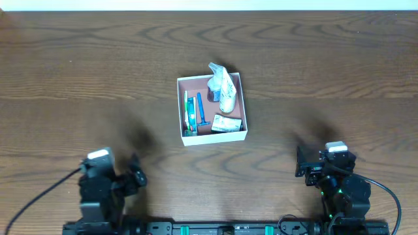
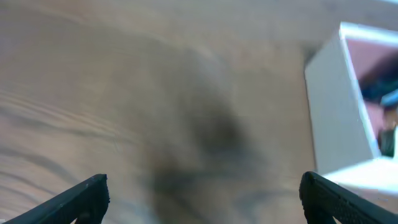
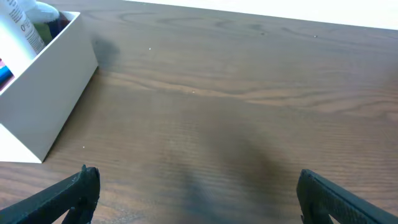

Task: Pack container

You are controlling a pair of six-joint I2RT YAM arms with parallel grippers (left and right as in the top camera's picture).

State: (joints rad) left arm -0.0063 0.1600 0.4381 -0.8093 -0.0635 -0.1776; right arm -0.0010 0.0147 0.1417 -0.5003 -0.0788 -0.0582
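The container (image 1: pixel 189 138), a shallow white-walled square box with a pink bottom, sits mid-table. Inside it are a white tube (image 1: pixel 226 93), a clear wrapped item (image 1: pixel 214 78), a blue razor (image 1: pixel 200 108), a green-and-blue packet (image 1: pixel 190 112) and a small white box (image 1: pixel 226 124). The container's wall shows at the right in the left wrist view (image 2: pixel 333 112) and at the left in the right wrist view (image 3: pixel 43 106). My left gripper (image 2: pixel 202 199) is open and empty at the near left (image 1: pixel 134 175). My right gripper (image 3: pixel 196 196) is open and empty at the near right (image 1: pixel 302 163).
Bare dark wood table (image 1: pixel 85 78) lies all around the container. The table's far edge runs along the top of the overhead view. Both arm bases stand at the near edge.
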